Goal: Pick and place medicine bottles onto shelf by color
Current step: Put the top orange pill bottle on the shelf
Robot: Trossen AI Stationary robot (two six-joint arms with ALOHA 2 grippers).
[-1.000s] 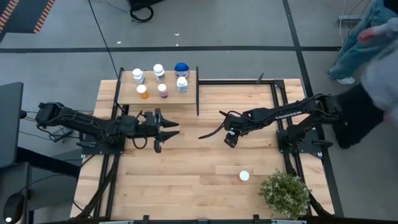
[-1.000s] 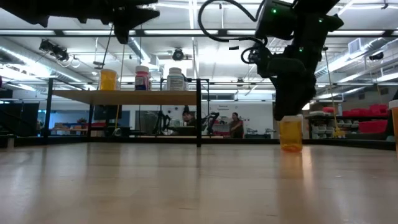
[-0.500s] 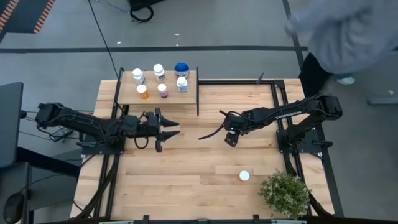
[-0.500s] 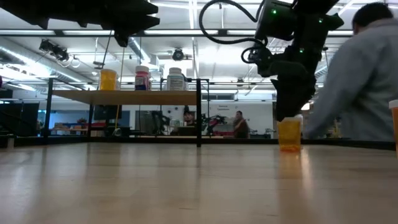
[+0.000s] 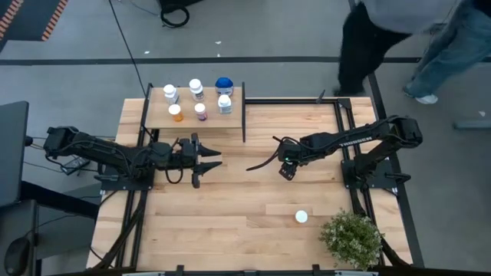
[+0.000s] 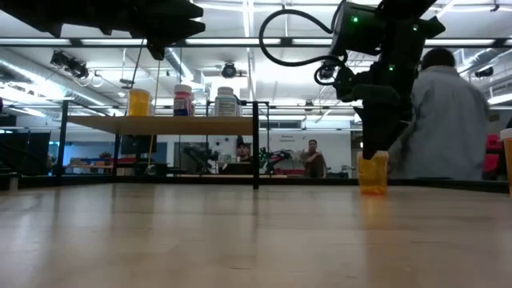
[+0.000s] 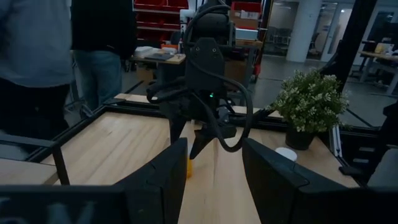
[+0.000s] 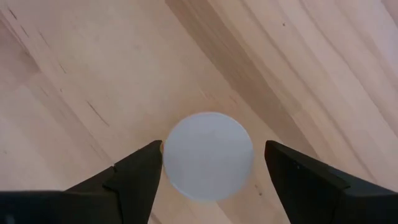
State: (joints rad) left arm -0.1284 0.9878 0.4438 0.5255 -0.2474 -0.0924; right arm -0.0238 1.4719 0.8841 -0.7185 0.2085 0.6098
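Right gripper (image 6: 373,157) hovering over bottle (image 6: 372,173)

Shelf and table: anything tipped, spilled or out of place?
Nothing stands out. The six bottles on the shelf stand upright, as do the orange bottle under the right tool and the white-capped bottle near the plant.

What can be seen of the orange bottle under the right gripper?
The orange bottle is a small round one with a translucent orange body and a white cap, plastic by the look of it. It stands upright on the wooden table, right of centre, apart from the shelf. The right gripper is directly above it, its open fingers either side of the cap; the left finger looks almost at the cap's edge, though contact cannot be confirmed.
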